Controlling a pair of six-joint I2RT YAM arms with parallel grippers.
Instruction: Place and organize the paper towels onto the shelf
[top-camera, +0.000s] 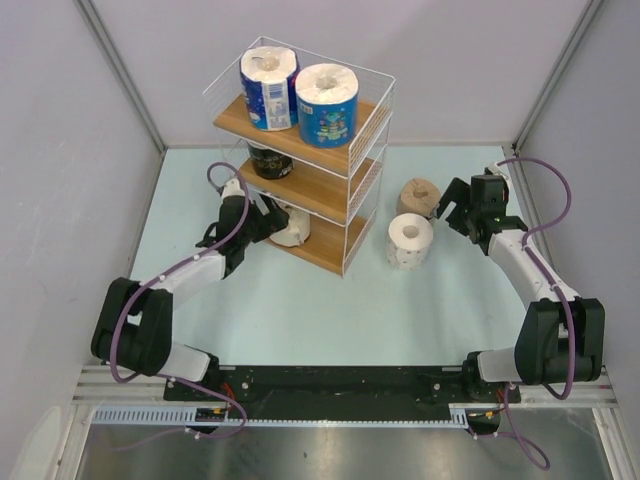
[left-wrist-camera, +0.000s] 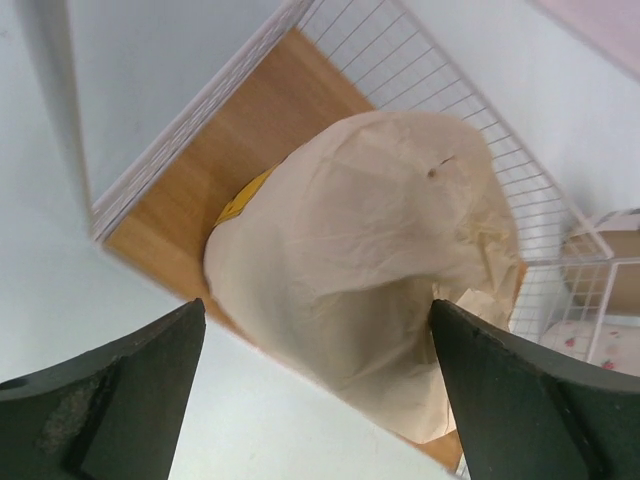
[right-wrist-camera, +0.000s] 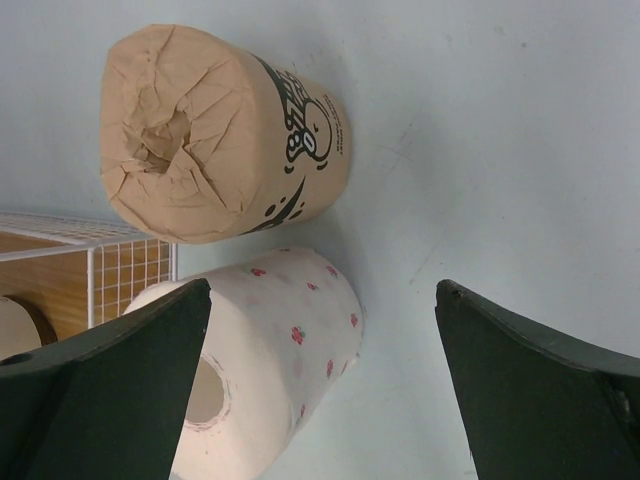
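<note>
Pale blue-green table (top-camera: 300, 310) lies between plain grey-white walls, and the shelf (top-camera: 232, 120) stands in the upper middle of the overhead view: three smooth brown wooden boards in a thin white wire frame. On its top board stand two blue-wrapped rolls (top-camera: 268, 90) (top-camera: 327, 105), glossy and printed, white ends and hollow cores facing up. The dark-wrapped roll (top-camera: 270, 160) sits on the middle board, largely shaded by the one above. The cream roll (top-camera: 292, 228) rests at the left end of the bottom board. To the right of the shelf, on the table, the tan-brown roll (top-camera: 417, 196) and the white dotted roll (top-camera: 410, 241) sit close together. The left gripper (top-camera: 268, 222) is at the cream roll with its jaws spread wide on either side; its wrist camera shows black wedge-shaped fingers (left-wrist-camera: 120, 390) flanking the roll. That view also gives the crinkled, soft paper wrap, a sliver of yellow label and the wire grid behind, none of it legible from above. The right gripper (top-camera: 455, 210) hangs at the right of the overhead view, jaws fully apart and holding nothing. Its camera shows the tan wrap crumpled into the core, bold black print on the side, and small red dots on the white roll.
</note>
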